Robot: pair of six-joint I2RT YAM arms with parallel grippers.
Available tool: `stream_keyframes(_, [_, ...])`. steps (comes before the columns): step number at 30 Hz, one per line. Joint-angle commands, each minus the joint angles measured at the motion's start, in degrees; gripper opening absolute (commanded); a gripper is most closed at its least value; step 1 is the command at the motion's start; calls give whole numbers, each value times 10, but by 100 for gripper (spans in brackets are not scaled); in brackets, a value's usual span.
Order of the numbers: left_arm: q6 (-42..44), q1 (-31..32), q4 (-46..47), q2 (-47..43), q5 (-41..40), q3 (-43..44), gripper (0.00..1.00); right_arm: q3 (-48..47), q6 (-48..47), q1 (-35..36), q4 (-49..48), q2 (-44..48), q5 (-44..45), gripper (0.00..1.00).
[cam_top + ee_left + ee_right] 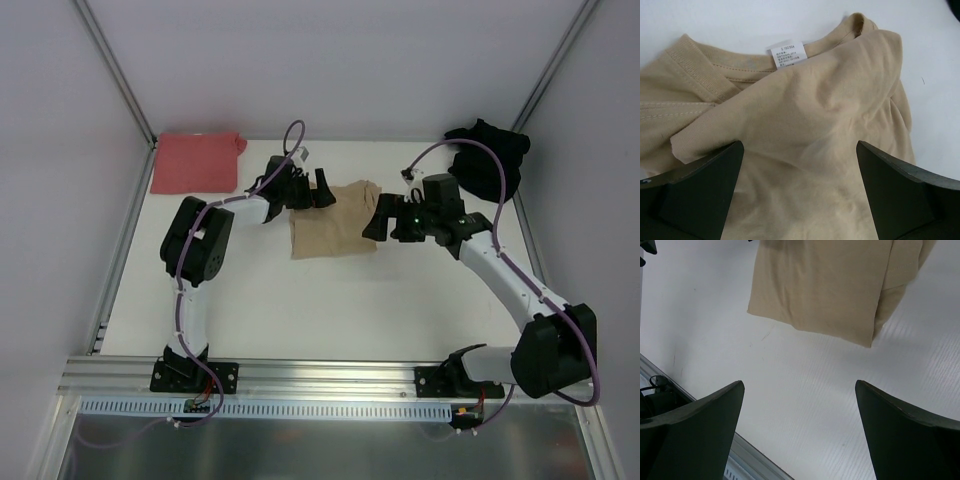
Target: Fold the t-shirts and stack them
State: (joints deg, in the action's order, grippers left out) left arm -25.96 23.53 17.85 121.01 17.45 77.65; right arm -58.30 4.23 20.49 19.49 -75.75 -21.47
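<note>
Evidently soft and limp, the part-folded tan-beige cloth t-shirt (335, 222) lies on the white table (400, 300) between the left gripper (315, 190) and right gripper (382, 222), both gaping wide and empty; its doubled edges should pinch best.

Tan t-shirt (830, 125) under left claw (799, 146): soft matt knit cloth, creased; ribbed stitched collar (697, 75); white printed label (788, 53).
Left claw, right claw (799, 385): matt black plastic, smooth.
Worktop (810, 410) below right claw: white, matt, smooth.
Salmon-red t-shirt (195, 162), black t-shirt (490, 158): matt cloth.

Angled inward with left gripper (312, 190) and right gripper (384, 222) — both spread wide, gripping nothing — elbows bent, claws facing one another.
</note>
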Motion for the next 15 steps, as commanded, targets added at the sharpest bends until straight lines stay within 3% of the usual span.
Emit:
stream_keyframes(1, [-1, -6, 23, -55, 9, -2, 99, 2, -7, -4, 5, 36, 7, 100])
stream_keyframes(6, [26, -6, -12, -188, 14, -51, 99, 2, -15, -4, 16, 25, 22, 99])
stream_keyframes(10, [53, -7, -119, -269, 20, -85, 99, 20, -3, -4, -7, 3, 8, 100])
stream_keyframes(15, [29, -30, -109, -336, 53, -206, 99, 69, 45, -4, -62, 9, -18, 100])
